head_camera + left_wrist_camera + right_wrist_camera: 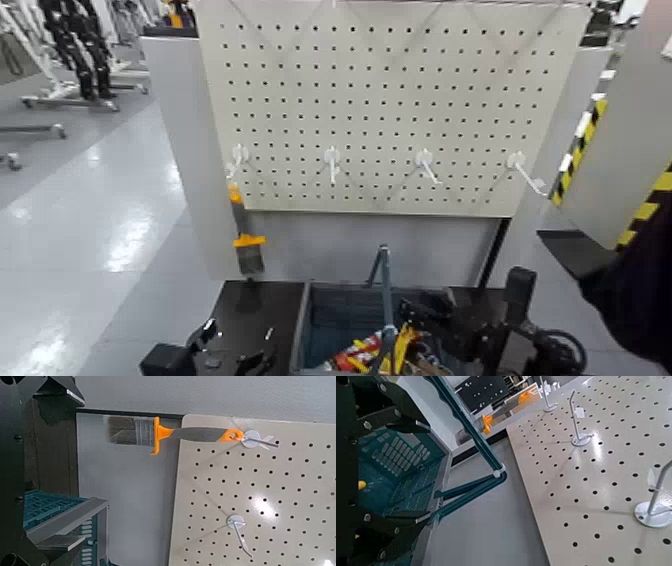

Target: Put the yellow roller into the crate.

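Observation:
The dark blue-grey crate [322, 318] stands at the bottom centre, below the pegboard, with its tall handle bar [384, 280] upright. Yellow and red things [385, 350] lie inside it. I cannot pick out the yellow roller's white sleeve among them. My right gripper [438, 312] is over the crate's right side. In the right wrist view its fingers [376, 412] stand apart and empty above the crate's ribbed floor [403, 463]. My left gripper [232, 356] is low beside the crate's left wall. It is open and empty in the left wrist view [63, 459].
A white pegboard [400, 100] with several hooks stands behind the crate. An orange-and-black brush [245, 240] hangs from its left hook and also shows in the left wrist view [150, 433]. A yellow-black striped post [585, 145] and a dark shape [635, 290] are at the right.

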`<action>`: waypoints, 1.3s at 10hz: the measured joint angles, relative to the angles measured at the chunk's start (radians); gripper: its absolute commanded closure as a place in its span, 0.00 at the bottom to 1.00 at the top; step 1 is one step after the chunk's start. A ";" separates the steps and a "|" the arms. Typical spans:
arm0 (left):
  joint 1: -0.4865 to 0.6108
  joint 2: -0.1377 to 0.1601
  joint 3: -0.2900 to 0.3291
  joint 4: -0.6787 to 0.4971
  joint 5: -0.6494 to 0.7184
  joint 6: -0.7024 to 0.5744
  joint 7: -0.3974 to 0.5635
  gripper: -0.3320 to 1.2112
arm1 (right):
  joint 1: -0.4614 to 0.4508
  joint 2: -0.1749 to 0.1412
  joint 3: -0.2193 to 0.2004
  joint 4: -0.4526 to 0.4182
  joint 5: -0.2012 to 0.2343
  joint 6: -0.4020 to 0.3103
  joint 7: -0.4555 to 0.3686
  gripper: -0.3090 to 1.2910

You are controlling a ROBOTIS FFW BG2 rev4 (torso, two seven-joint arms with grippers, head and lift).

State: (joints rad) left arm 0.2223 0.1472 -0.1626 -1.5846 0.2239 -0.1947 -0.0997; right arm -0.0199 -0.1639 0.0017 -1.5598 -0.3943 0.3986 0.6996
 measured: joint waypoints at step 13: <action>0.000 0.000 0.005 0.003 0.000 0.001 0.000 0.28 | 0.314 0.108 -0.019 -0.251 0.230 -0.442 -0.590 0.27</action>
State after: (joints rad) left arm 0.2219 0.1472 -0.1580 -1.5820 0.2239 -0.1933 -0.0997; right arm 0.2945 -0.0559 -0.0171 -1.8106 -0.1644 -0.0436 0.1095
